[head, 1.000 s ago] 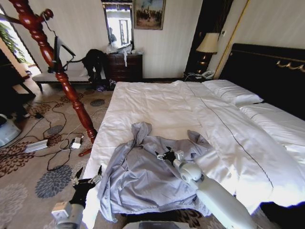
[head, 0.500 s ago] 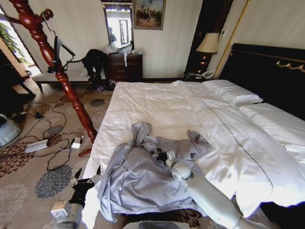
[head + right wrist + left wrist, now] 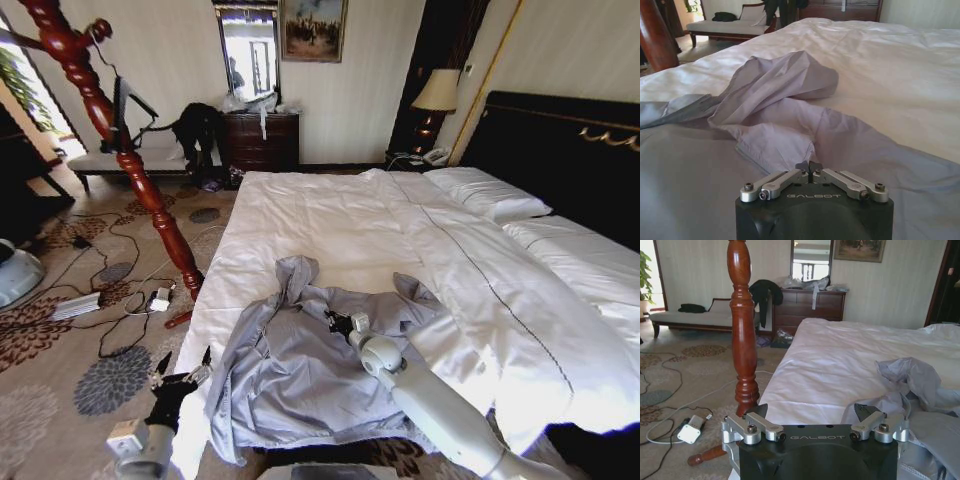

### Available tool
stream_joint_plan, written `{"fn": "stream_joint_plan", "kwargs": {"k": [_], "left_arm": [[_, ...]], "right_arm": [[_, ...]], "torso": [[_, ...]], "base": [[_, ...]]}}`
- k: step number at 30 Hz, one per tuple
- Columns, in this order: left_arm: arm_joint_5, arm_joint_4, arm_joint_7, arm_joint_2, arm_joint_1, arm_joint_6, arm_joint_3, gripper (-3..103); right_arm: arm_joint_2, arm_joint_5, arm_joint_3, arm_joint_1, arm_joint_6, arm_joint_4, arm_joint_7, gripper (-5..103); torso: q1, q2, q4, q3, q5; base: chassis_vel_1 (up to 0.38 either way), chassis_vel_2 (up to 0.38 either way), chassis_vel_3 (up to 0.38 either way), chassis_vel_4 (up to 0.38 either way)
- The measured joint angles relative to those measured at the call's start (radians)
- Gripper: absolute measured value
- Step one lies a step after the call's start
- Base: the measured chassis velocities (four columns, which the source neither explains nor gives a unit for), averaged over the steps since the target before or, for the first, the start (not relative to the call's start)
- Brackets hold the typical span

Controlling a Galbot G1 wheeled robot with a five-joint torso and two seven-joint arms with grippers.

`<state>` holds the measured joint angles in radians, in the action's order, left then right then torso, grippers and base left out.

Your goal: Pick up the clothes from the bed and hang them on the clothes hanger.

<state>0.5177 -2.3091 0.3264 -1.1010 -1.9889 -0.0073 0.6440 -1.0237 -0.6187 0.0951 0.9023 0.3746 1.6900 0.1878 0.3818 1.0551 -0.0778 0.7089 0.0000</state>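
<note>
The grey jacket point(image 3: 310, 370) lies spread on the near corner of the bed point(image 3: 340, 220). The right gripper point(image 3: 338, 323) rests on its collar area, fingertips pinched together, seemingly on a fold of the fabric. The left gripper point(image 3: 182, 368) hangs beside the bed edge, fingers spread apart.

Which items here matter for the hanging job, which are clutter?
Job: jacket, pinched in the shut right gripper; bed; left gripper, open, by the bed edge; wooden clothes stand.
Clutter: floor cables, dresser, lamp.
</note>
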Motion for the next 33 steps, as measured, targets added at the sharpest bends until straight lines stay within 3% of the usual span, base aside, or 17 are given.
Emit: {"fn": "stream_joint_plan", "kwargs": {"k": [3,6,8,11,13,16,17,19,20,23,25,26,33], "left_arm": [[0.090,0.004,0.023,0.044,0.037,0.040,-0.007,99],[0.123,0.010,0.032,0.073,0.059,0.056,-0.011,99],[0.163,0.022,0.044,0.122,0.096,0.074,-0.022,99],[0.175,0.026,0.048,0.140,0.110,0.080,-0.028,99],[0.190,0.033,0.052,0.163,0.130,0.087,-0.036,99],[0.203,0.035,0.054,0.179,0.137,0.092,-0.038,99],[0.210,0.034,0.055,0.192,0.138,0.094,-0.038,99],[0.213,0.033,0.055,0.199,0.138,0.095,-0.037,99],[0.219,0.030,0.055,0.212,0.138,0.097,-0.035,99],[0.224,0.030,0.055,0.229,0.138,0.100,-0.033,99],[0.225,0.031,0.055,0.230,0.138,0.101,-0.033,99],[0.228,0.032,0.057,0.230,0.139,0.103,-0.036,99],[0.224,0.030,0.058,0.222,0.116,0.107,-0.033,100]], "right_arm": [[0.027,-0.051,-0.040,0.014,0.006,0.026,0.014,0],[0.037,-0.061,-0.059,0.019,0.011,0.031,0.015,0],[0.047,-0.044,-0.081,0.027,0.014,0.029,0.012,0],[0.050,-0.020,-0.087,0.034,0.009,0.032,0.010,0],[0.055,0.028,-0.090,0.052,-0.015,0.067,0.008,11],[0.058,0.070,-0.090,0.066,-0.035,0.107,0.004,16],[0.058,0.120,-0.091,0.074,-0.046,0.120,-0.004,27],[0.058,0.158,-0.093,0.079,-0.054,0.121,-0.010,27],[0.058,0.227,-0.101,0.091,-0.080,0.121,-0.023,32],[0.068,0.280,-0.089,0.119,-0.103,0.158,-0.055,48],[0.069,0.293,-0.082,0.121,-0.108,0.163,-0.060,48],[0.065,0.335,-0.054,0.123,-0.129,0.168,-0.074,54],[0.000,0.308,0.058,0.101,-0.150,0.128,-0.071,81]], "torso": [[0.000,0.000,-0.0002,0.000,0.0000],[0.000,0.000,-0.0002,0.000,-0.0002],[0.000,0.000,-0.0002,0.000,0.0000],[0.000,0.000,-0.0002,0.000,-0.0001],[0.000,0.000,-0.0003,0.000,-0.0001],[0.000,0.000,0.0001,0.000,-0.0002],[0.000,0.000,0.0001,0.000,-0.0002],[0.000,0.000,0.0001,0.000,-0.0001],[0.000,0.000,0.0000,0.000,0.0000],[0.000,0.000,-0.0005,0.000,-0.0001],[0.000,0.000,-0.0004,0.000,-0.0002],[0.000,0.000,-0.0002,0.000,-0.0003],[0.000,0.000,0.0000,0.000,-0.0002]], "base": [[0.000,0.000,0.000,0.000],[0.000,0.000,0.000,0.000],[0.000,0.000,0.000,0.000],[0.000,0.000,0.000,0.000],[0.000,0.000,0.000,0.000],[0.000,0.000,0.000,0.000],[0.000,0.000,0.000,0.000],[0.000,0.000,0.000,0.000],[0.000,0.000,0.000,0.000],[0.000,0.000,0.000,0.000],[0.000,0.000,0.000,0.000],[0.000,0.000,0.000,0.000],[0.000,0.000,0.000,0.000]]}}
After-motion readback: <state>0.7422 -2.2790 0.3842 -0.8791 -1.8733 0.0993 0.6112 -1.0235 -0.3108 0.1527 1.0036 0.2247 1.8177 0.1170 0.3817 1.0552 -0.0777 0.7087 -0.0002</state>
